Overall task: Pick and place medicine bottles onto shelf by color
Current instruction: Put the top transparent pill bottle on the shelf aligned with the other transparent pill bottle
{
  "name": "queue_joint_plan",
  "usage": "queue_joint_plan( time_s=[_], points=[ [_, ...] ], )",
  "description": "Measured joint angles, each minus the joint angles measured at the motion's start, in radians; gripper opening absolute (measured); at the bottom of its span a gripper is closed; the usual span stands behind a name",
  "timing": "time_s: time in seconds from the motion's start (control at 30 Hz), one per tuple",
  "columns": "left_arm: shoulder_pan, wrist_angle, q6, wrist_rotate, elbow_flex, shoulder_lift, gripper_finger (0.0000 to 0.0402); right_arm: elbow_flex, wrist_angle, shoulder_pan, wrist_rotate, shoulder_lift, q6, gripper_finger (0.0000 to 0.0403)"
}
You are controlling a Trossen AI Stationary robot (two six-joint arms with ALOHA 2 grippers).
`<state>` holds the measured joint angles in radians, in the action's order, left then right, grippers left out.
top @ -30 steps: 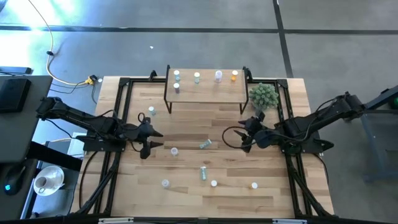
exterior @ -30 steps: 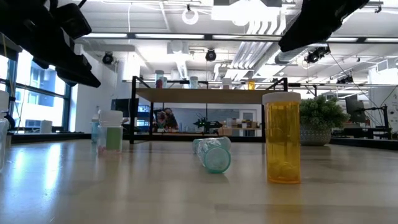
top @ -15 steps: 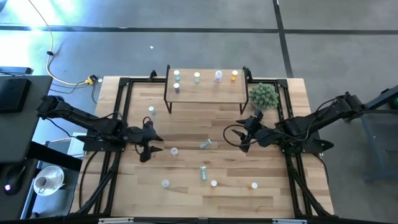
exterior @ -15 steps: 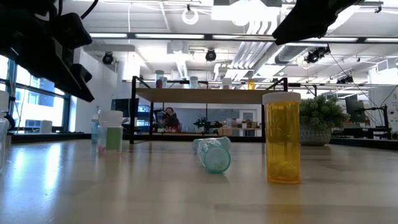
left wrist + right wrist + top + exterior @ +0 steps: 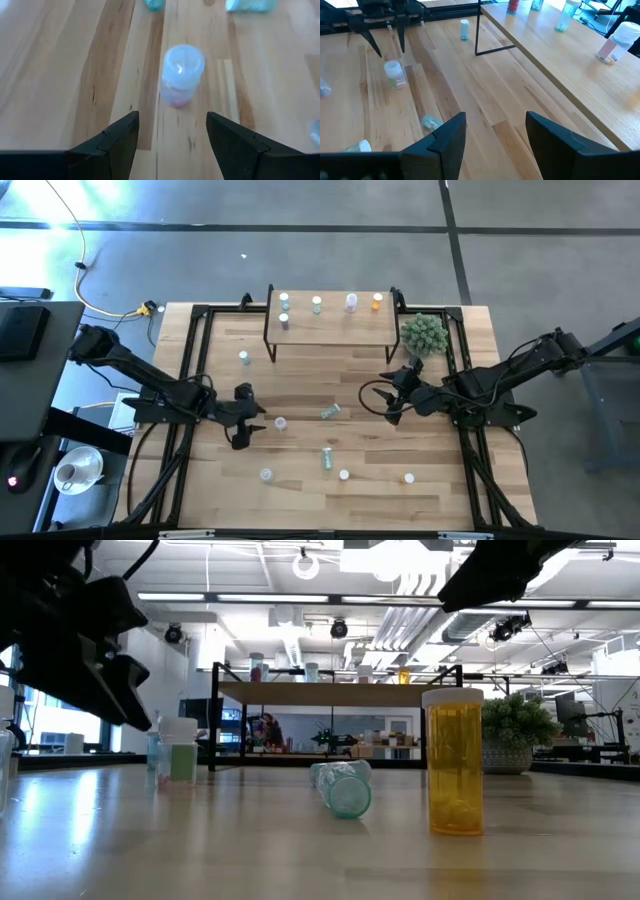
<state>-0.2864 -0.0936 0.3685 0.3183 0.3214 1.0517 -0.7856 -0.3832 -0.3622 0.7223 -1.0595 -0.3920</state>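
High view: the left end effector (image 5: 247, 417) hangs low over the counter (image 5: 300, 490), its fingers spread wide. A small clear bottle (image 5: 281, 423) with a white cap stands just in front of them. The right end effector (image 5: 393, 392) waits near the plant (image 5: 424, 333), fingers spread too. Five bottles stand on the shelf (image 5: 330, 326).

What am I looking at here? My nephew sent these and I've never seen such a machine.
Two dark robot arms work at a wooden table. One picture looks straight down, one sits at tabletop height, and two come from cameras on the arms' wrists. Small capped medicine bottles lie scattered on the table; five already stand on the little raised shelf, beside a green plant. The left gripper, fingers open, points at an upright pale bottle. The right gripper is open too, out over the table. Neither holds anything.
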Motion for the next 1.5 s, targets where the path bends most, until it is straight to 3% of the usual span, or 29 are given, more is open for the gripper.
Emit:
queue_joint_plan(
  time_s=[0.77,1.2,1.5],
  points=[
    [-0.003,0.374,0.060,0.047,0.000,0.410,0.0220,0.000,0.000,0.000,-0.001,0.000,0.000,0.0197],
    [-0.004,0.517,0.066,0.098,0.001,0.511,0.0218,0.000,0.000,0.000,-0.001,-0.001,0.000,0.0197],
    [-0.004,0.533,0.063,0.099,0.000,0.513,0.0159,0.000,0.000,0.000,0.000,-0.001,0.000,0.0197]
  ],
)
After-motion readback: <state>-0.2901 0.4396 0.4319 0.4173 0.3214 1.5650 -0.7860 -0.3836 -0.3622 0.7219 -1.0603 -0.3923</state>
